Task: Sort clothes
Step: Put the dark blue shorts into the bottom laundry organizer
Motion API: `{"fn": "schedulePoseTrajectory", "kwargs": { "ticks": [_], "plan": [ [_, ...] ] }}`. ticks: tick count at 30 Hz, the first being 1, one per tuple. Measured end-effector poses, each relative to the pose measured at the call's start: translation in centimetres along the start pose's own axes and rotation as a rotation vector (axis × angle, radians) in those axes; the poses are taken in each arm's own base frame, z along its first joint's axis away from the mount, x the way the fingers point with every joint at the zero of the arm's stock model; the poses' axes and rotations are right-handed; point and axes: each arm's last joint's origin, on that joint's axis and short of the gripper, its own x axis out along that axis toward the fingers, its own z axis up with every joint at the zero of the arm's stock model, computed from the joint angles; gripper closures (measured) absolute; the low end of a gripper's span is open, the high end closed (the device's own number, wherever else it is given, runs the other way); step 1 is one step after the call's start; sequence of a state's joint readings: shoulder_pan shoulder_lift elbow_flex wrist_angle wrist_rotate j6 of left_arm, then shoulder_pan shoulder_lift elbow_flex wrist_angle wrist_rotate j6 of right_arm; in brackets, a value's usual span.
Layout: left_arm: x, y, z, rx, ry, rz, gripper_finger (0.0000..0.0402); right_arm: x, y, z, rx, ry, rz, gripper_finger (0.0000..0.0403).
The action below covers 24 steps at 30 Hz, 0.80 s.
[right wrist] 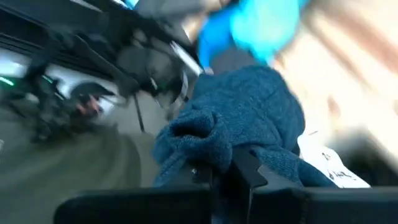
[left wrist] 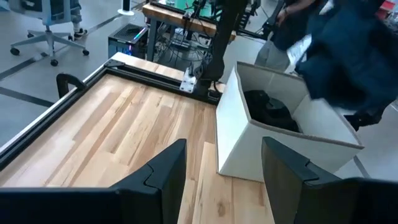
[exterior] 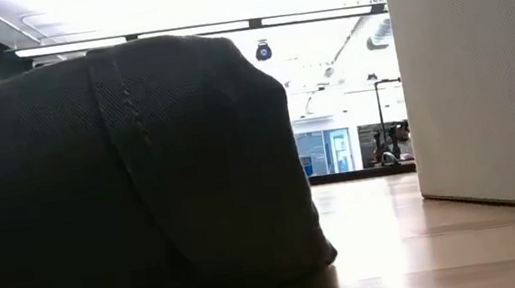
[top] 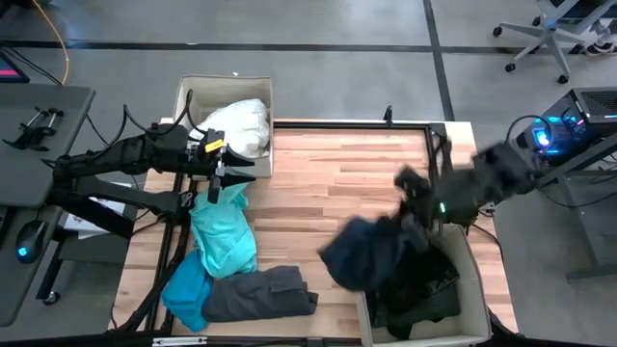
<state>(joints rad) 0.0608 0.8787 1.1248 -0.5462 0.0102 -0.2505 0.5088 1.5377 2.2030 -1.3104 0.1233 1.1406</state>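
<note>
At table's far left, beige bin (top: 193,96) holds white garment (top: 241,125). Near right: second beige bin (top: 474,280) holds black clothes (top: 419,289). Right gripper (top: 416,207) pinched shut on navy garment (top: 366,253), which hangs over bin's left rim, bulk toward table centre. Left gripper (top: 220,173) by far-left bin, fingers partly apart, nothing between them in wrist view. Turquoise garments (top: 217,246) run near-far down left side. Dark grey garment (top: 258,294) lies left-right at near edge.
</note>
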Motion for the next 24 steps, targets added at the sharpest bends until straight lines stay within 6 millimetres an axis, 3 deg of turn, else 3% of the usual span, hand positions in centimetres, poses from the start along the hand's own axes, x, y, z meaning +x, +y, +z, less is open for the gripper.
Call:
{"fn": "schedulePoseTrajectory", "kwargs": {
  "ticks": [6,12,19,24],
  "plan": [
    [0.0,-0.1,0.3,0.018,-0.029,-0.007,0.0246,1.2,-2.0,-6.0,0.237,0.215,-0.318,0.0399],
    [0.0,-0.1,0.3,0.034,-0.029,-0.007,0.0246,6.5,-5.4,-10.9,0.336,0.298,-0.578,0.0399],
    [0.0,-0.1,0.3,0.036,-0.030,-0.008,0.0246,14.8,-14.1,-14.7,0.488,0.199,-0.850,0.0388],
    [0.0,-0.1,0.3,0.036,-0.027,-0.007,0.0246,19.0,-20.0,-15.7,0.599,0.228,-0.792,0.0333]
  ]
}}
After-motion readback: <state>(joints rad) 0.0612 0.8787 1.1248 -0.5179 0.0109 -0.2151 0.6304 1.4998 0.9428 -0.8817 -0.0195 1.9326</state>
